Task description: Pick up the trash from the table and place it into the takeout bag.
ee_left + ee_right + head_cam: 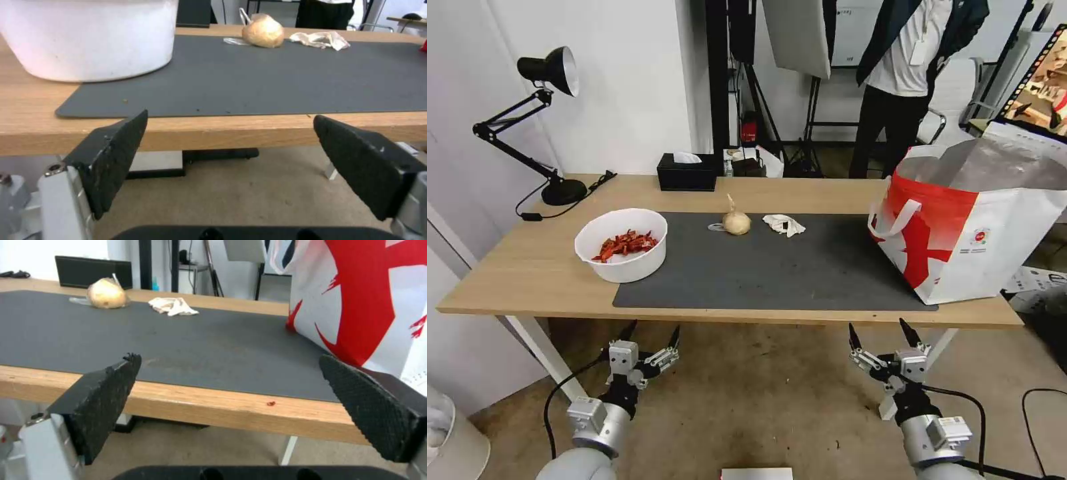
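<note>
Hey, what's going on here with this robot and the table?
Nothing is being handled yet. The left gripper and right gripper hang open, low in front of the table. On it sit a white bowl of red scraps, a beige knotted bundle and crumpled white paper. The takeout bag stands open at the table's right end.

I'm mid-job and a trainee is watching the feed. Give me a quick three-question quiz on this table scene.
1. True or false: the left hand is shut on something.
2. Which lies nearer the takeout bag: (a) the crumpled white paper, (b) the beige knotted bundle, (c) the white bowl of red scraps?
3. Fill in: the right hand hangs open below the near edge of the ____.

Key: 1 false, it is open and empty below the table. 2 (a). 3 table.
</note>
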